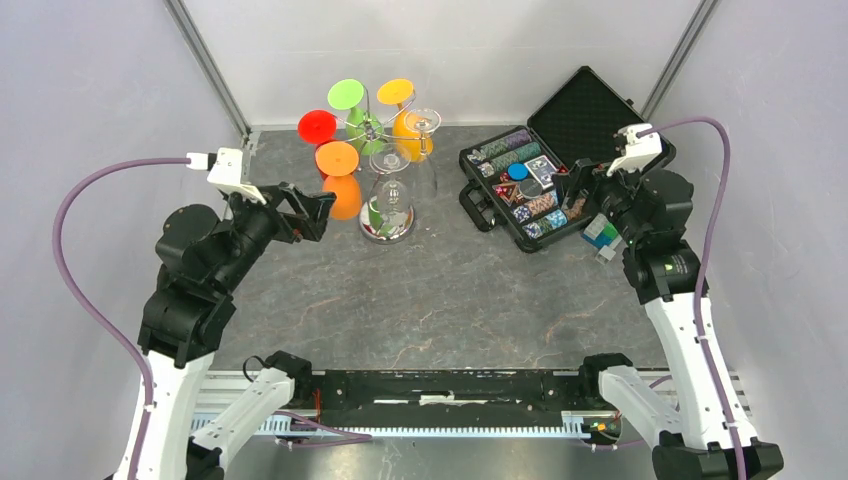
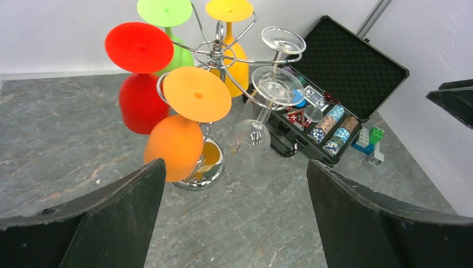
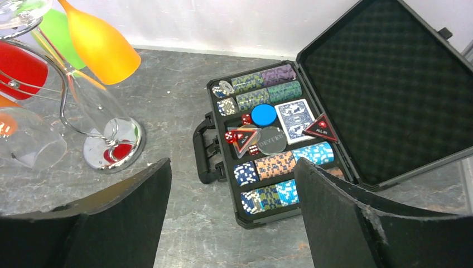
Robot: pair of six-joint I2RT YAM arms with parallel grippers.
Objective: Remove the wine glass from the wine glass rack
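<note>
In the top view, the left gripper is held at 9 o'clock of the rack. Its jaws are spread as wide as they go and nothing is gripped. It is pointed at the orange glass, probably because that glass hangs nearest, on the rack's 8 o'clock side. All the glasses are hung upside down, feet caught in the curled wire arms, so a glass would likely have to be slid outward along its arm. Red, green and yellow glasses are hung behind, and two clear glasses toward 3 o'clock. Further right, an open case of poker chips is laid on the table. The right gripper is parked above the case, jaws well apart and empty, apparently kept out of the way.
</note>
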